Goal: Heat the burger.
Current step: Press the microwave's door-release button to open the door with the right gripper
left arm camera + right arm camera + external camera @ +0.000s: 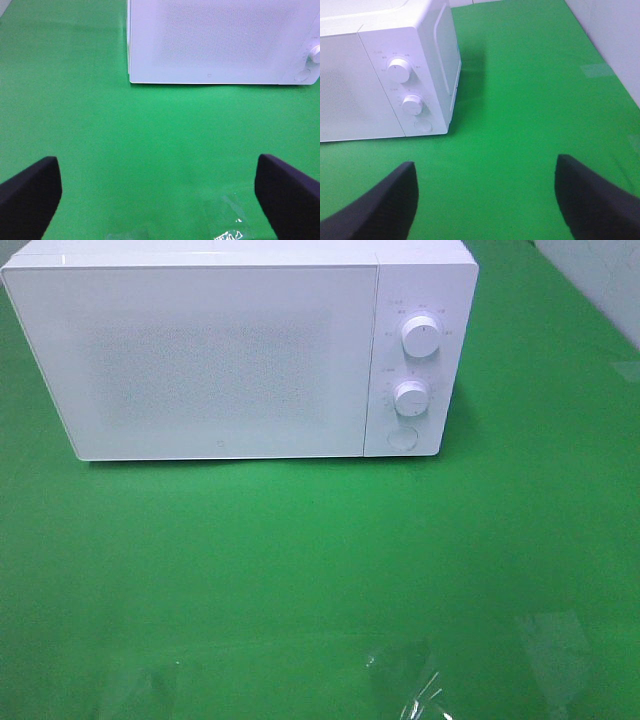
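Green tabletop (pixel 320 570) carried a white microwave (pixel 235 350) toward 12 o'clock, door (pixel 190 380) shut, two knobs (pixel 423 337) at 3 o'clock of it. L gripper (pixel 157 165) jaws stood wide apart w/ nothing between; R gripper (pixel 486 165) likewise spread and empty, both over bare green. No view showed the burger; its place couldn't be told.

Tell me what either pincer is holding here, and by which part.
Nothing is held. The left pincer and the right pincer both stand open and empty above the green cloth, short of the microwave.
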### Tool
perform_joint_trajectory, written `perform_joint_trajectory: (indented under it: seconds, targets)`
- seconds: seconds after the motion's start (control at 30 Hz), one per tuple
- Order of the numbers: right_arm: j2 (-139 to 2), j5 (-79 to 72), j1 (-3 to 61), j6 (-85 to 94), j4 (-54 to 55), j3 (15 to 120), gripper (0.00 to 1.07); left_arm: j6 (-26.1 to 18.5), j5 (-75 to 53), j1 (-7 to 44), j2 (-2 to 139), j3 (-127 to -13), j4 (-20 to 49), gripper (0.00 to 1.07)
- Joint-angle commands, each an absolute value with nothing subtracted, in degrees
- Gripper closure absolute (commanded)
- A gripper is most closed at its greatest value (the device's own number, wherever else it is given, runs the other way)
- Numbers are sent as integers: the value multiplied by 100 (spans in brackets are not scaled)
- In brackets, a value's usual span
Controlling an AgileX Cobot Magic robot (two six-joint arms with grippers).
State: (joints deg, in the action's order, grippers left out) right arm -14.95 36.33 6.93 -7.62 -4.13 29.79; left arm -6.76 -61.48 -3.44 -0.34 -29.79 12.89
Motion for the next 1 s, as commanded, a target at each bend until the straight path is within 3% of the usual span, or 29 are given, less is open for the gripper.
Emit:
perform_joint_trajectory:
  seconds: [0.03, 0.57, 1.0]
  targets:
    - [-2200, 2853, 676, -733, -435, 3002, 34, -693, -6113, -355, -120, -2956, 1346, 10]
    - [-4234, 1272, 676, -1008, -418, 3002, 34, -693, -6113, -355, -120, -2956, 1346, 10]
    - [-5947, -1702, 682, -1335, -435, 2338, 34, -693, -6113, -355, -120, -2956, 1346, 10]
